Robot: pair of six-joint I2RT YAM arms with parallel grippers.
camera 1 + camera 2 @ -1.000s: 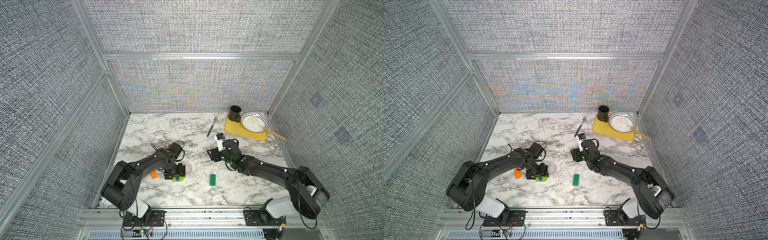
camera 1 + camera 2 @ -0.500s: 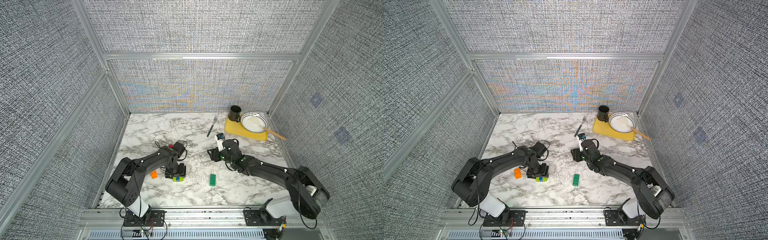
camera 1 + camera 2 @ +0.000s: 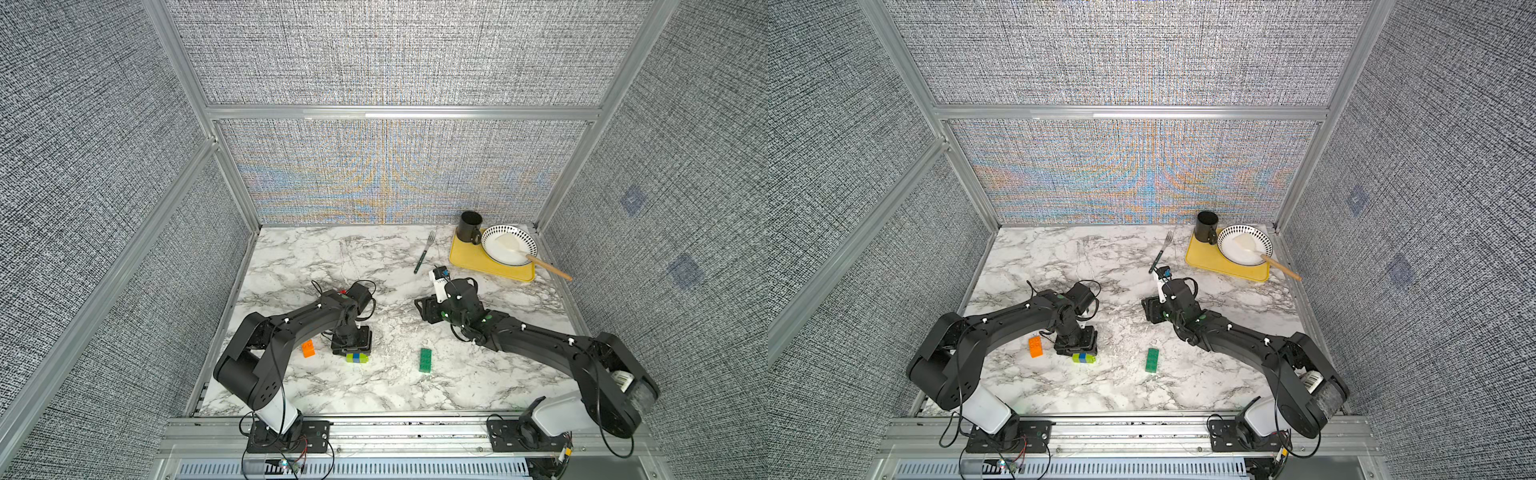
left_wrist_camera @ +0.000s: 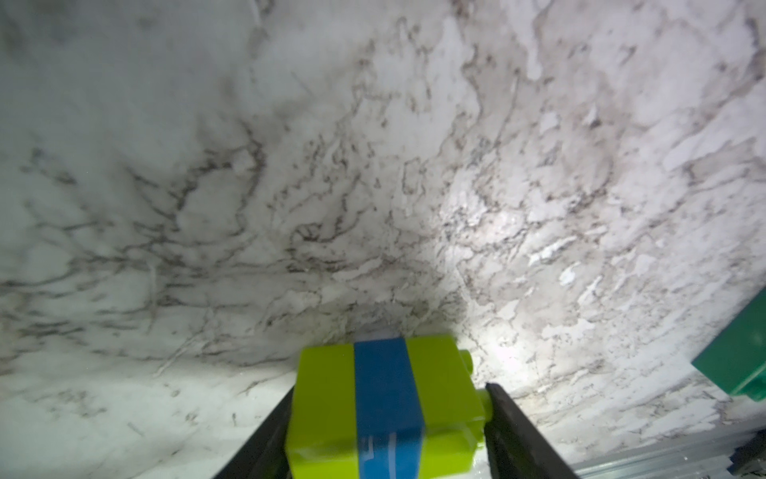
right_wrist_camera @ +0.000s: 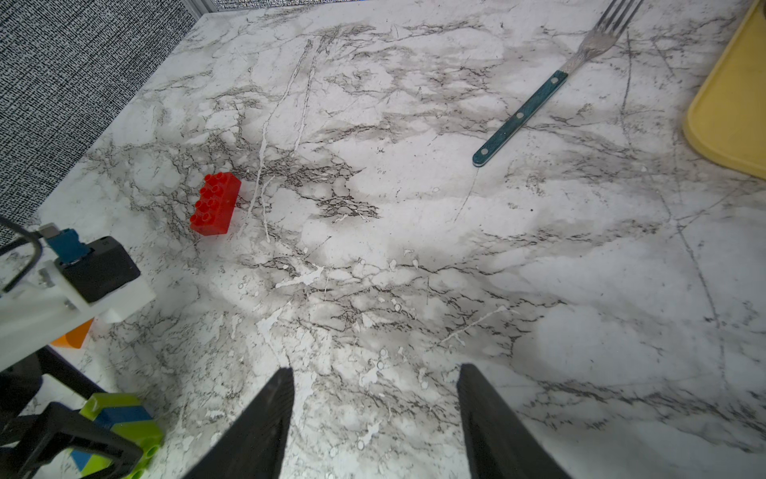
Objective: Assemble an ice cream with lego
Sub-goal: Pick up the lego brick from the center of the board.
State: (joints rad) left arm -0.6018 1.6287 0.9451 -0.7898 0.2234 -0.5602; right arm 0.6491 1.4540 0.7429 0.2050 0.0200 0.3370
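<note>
A lime-blue-lime brick stack (image 4: 385, 406) lies on its side on the marble table, seen in both top views (image 3: 357, 357). My left gripper (image 4: 389, 394) points down over it, one finger against each end of the stack. An orange brick (image 3: 308, 348) lies just left of it. A dark green long brick (image 3: 425, 360) lies flat to the right. The red brick (image 5: 215, 203) lies farther back, mostly hidden behind my left arm in the top views. My right gripper (image 5: 375, 373) is open and empty, low over bare marble mid-table (image 3: 424, 309).
At the back right a yellow tray (image 3: 465, 259) carries a black mug (image 3: 469, 226) and a patterned bowl (image 3: 509, 245) with a wooden-handled spatula. A fork (image 3: 424, 257) lies left of the tray. Grey walls enclose three sides.
My left gripper's jaws have drawn in onto the lime-blue-lime stack, and the left arm's elbow has shifted slightly. The right arm and the loose bricks have not moved.
</note>
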